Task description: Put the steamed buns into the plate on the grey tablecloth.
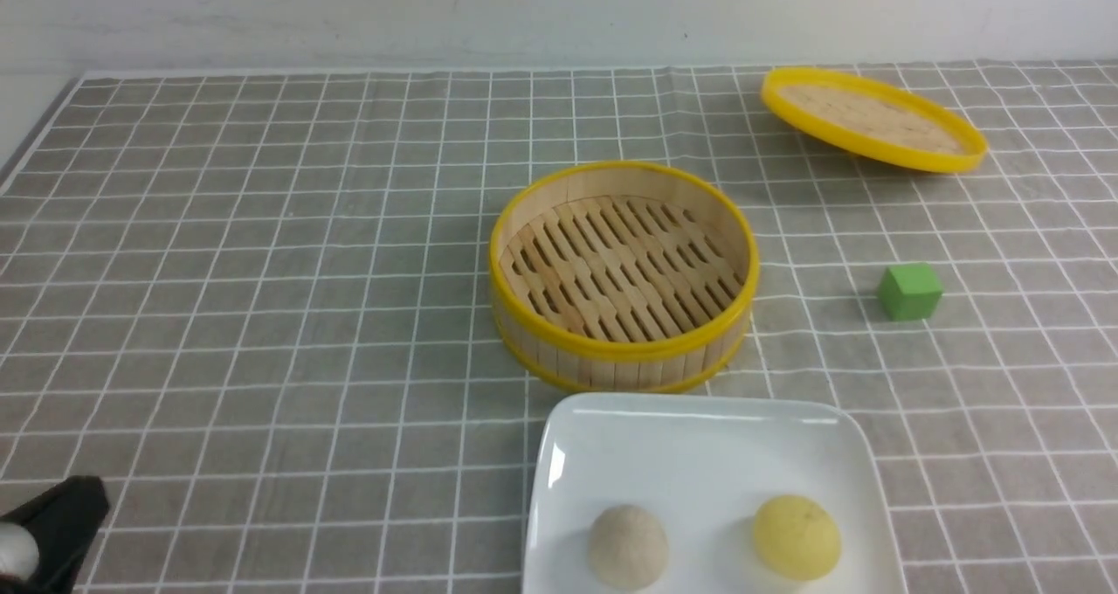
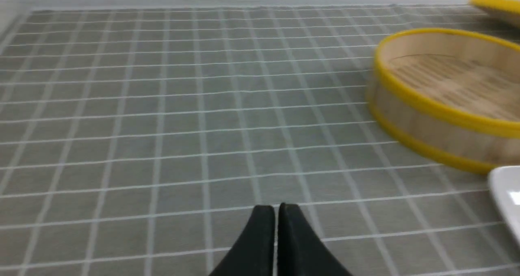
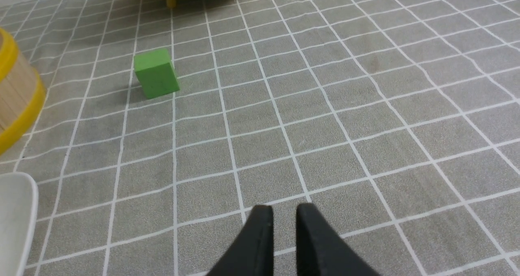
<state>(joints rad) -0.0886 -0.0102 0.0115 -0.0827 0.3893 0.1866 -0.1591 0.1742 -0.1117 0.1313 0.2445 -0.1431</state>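
Left end effector point(image 2: 276, 208), barely open, and right end effector point(image 3: 284, 208), partly open, might dislodge pale bun point(image 1: 627, 547) or yellow bun point(image 1: 797, 537) inside plate point(image 1: 699, 408) by sweeping low.

plain pale wall point(image 1: 559, 13) behind, faint dark marks on it, soft even light

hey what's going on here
Two steamed buns, a beige one and a yellow one, sit apart on the white square plate on the grey tablecloth. The bamboo steamer basket holds nothing. Neither the left gripper nor the right gripper holds anything, so the buns look delivered.
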